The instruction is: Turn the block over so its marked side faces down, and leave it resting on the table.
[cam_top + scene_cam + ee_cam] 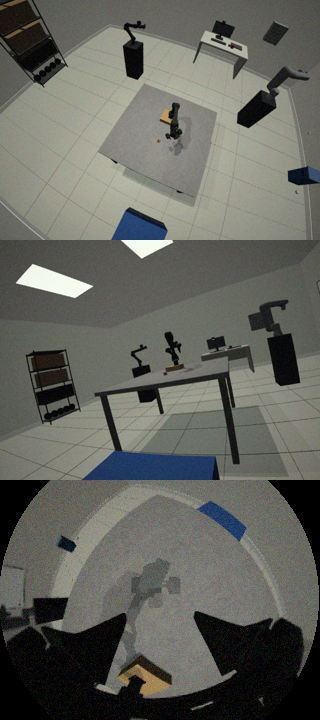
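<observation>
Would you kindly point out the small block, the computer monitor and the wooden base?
small block [158, 140] [165, 373]: top and exterior, its middle
monitor [223, 29] [216, 342]: top and exterior, screen
wooden base [164, 117] [170, 368] [159, 682]: all views, bare wood

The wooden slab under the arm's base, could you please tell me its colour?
The slab is yellowish tan; the top view shows it best.

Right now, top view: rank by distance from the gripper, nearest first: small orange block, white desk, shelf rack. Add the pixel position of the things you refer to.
1. Small orange block [158, 141] [165, 373]: on the table, just left of the open gripper [173, 134] [160, 614] in the image.
2. White desk [223, 46] [224, 352]: beyond the table, upper right.
3. Shelf rack [59, 52] [72, 387]: far upper left corner.
</observation>
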Robot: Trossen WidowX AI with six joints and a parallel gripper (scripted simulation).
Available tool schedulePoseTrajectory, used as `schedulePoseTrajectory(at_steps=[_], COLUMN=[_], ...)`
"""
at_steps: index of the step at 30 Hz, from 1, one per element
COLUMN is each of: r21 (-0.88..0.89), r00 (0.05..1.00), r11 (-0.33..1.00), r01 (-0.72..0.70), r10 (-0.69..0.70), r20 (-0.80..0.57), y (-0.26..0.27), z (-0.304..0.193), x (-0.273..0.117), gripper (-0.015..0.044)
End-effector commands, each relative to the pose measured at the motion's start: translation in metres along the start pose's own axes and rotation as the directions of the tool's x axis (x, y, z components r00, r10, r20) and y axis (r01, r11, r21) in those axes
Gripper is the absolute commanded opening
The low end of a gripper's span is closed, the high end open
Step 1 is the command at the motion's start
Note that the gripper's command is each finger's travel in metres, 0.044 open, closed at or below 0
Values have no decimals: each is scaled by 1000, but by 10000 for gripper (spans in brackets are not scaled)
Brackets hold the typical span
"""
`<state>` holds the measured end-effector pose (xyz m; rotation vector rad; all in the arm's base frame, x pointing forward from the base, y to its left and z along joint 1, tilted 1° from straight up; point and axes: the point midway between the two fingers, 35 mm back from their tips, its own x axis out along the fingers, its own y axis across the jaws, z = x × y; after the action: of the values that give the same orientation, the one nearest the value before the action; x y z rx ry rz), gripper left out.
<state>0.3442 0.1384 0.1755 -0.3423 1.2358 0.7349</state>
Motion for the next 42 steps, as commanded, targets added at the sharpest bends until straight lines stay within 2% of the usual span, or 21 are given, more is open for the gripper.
schedulePoseTrajectory(at_steps=[1,6,8,14,18,42], r21=[251,545,606,613,613,613], r00=[991,956,943,941,942,942], r11=[963,795,732,724,724,724], r01=[99,268,311,317,317,317], r10=[-73,-149,-160,-161,-162,-162], r20=[-109,-252,-291,-296,-296,-296], y=[-60,-136,-154,-157,-164,-171], z=[-31,-81,-97,-100,-107,-112], x=[23,39,43,46,77,101], gripper=[440,440,440,440,440,440])
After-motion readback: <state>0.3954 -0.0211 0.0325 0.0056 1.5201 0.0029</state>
